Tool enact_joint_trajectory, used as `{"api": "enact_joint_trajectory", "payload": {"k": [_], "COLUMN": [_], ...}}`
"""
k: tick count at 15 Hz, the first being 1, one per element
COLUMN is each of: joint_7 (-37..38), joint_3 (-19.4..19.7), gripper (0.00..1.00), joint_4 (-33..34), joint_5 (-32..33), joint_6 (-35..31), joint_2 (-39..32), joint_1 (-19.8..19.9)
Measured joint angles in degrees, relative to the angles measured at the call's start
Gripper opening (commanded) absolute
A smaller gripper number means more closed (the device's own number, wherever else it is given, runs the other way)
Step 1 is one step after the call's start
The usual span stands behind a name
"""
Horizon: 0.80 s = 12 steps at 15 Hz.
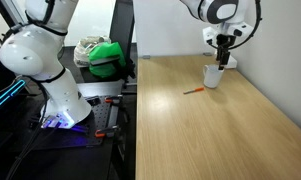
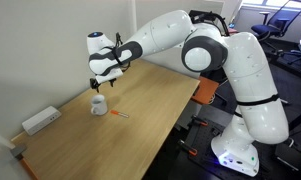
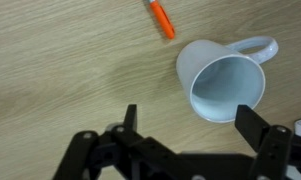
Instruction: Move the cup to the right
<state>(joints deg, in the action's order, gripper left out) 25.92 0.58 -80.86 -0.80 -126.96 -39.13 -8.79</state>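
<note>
The cup is a small white mug with a side handle, standing upright on the wooden table in both exterior views [image 1: 214,75] [image 2: 98,104]. In the wrist view the cup [image 3: 222,80] shows its pale interior, handle pointing to the upper right. My gripper [image 3: 188,118] is open and empty, hovering just above the cup, with one finger near the cup's rim and the other over bare table. It also shows above the cup in both exterior views [image 1: 223,58] [image 2: 97,86].
A thin orange-red pen [image 1: 193,91] [image 2: 117,114] [image 3: 162,18] lies on the table beside the cup. A white boxy block sits near a table corner. A green object [image 1: 108,58] lies off the table by my own base.
</note>
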Motion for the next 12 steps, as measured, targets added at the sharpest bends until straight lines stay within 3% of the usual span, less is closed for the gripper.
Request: {"api": "enact_joint_trajectory", "payload": {"k": [12], "joint_7": [-4.68], "joint_3": [-0.16], "gripper": [1.00], "joint_4": [4.75], "joint_5": [-1.35], "joint_6": [0.51], "joint_2": [-5.96], "joint_1": [0.93]}}
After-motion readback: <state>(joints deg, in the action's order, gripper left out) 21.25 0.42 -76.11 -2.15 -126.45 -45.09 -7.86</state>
